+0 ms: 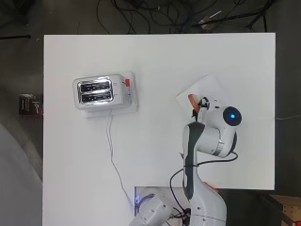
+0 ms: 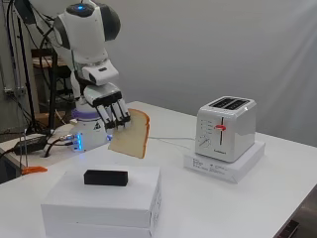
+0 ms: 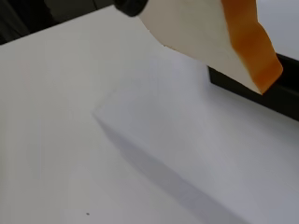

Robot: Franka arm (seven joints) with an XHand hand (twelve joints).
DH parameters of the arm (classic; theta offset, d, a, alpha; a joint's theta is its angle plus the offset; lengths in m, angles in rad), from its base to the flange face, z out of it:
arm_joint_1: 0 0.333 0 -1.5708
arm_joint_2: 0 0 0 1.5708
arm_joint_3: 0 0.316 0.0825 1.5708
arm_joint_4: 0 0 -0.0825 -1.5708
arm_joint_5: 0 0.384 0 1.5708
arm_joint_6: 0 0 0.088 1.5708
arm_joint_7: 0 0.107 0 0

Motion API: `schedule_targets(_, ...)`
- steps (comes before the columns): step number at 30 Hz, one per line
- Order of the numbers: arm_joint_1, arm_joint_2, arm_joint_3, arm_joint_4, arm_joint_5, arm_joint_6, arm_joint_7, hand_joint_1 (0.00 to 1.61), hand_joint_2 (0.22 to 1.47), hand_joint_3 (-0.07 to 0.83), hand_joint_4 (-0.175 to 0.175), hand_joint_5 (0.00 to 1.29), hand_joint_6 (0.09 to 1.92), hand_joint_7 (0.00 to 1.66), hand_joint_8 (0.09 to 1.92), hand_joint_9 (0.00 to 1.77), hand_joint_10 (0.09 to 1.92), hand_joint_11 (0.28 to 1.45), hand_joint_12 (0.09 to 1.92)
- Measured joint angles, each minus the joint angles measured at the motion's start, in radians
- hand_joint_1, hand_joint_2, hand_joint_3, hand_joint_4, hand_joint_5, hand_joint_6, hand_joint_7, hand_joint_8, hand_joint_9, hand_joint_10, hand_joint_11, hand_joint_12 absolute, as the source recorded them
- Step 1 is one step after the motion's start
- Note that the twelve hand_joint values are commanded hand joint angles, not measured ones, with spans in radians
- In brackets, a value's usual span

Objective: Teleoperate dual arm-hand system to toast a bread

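Observation:
A slice of bread (image 2: 132,135) with an orange-brown crust hangs in the air above the white box (image 2: 104,198), held by my hand (image 2: 110,108), whose fingers are curled round its upper edge. From overhead only a bit of crust (image 1: 193,101) shows beside the hand (image 1: 202,106), over the box (image 1: 207,87). The wrist view shows the slice (image 3: 205,32) close up with a fingertip (image 3: 131,6) on it. The white two-slot toaster (image 1: 101,92) stands on a white base at the table's left; its slots are empty and its red lever (image 2: 220,127) is up.
A small black block (image 2: 105,177) lies on top of the white box, under the slice. The toaster's white cord (image 1: 113,150) runs across the table toward the arm's base. The table's edges (image 1: 43,141) lie near the toaster's left.

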Motion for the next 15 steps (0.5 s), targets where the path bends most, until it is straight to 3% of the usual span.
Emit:
schedule_targets(3, 0.009, 0.007, 0.148, 0.062, 0.042, -0.013, -0.02, 1.21, 1.22, 0.004, -0.171, 0.62, 1.37, 0.97, 1.14, 1.39, 0.13, 0.63, 0.86)
schedule_targets(5, 0.046, 0.043, 0.218, 0.13, 0.121, -0.03, -0.095, 1.2, 1.25, 0.002, -0.175, 0.57, 1.39, 0.91, 1.26, 1.3, 0.34, 0.64, 0.84)
schedule_targets(7, 0.071, 0.11, 0.234, 0.173, 0.255, -0.053, -0.2, 1.2, 1.24, 0.001, -0.175, 0.6, 1.36, 0.92, 1.26, 1.19, 0.6, 0.64, 0.82)
schedule_targets(8, 0.066, 0.143, 0.234, 0.188, 0.321, -0.062, -0.239, 1.21, 1.23, 0.001, -0.175, 0.61, 1.35, 0.94, 1.23, 1.18, 0.63, 0.63, 0.82)
schedule_targets(11, 0.029, 0.2, 0.193, 0.214, 0.444, -0.067, -0.269, 1.21, 1.23, 0.0, -0.175, 0.62, 1.35, 0.95, 1.2, 1.19, 0.58, 0.63, 0.79)
schedule_targets(15, 0.094, 0.132, 0.076, 0.258, 0.384, -0.074, -0.247, 1.21, 1.22, 0.002, -0.175, 0.61, 1.38, 0.97, 1.14, 1.26, 0.34, 0.66, 0.6)
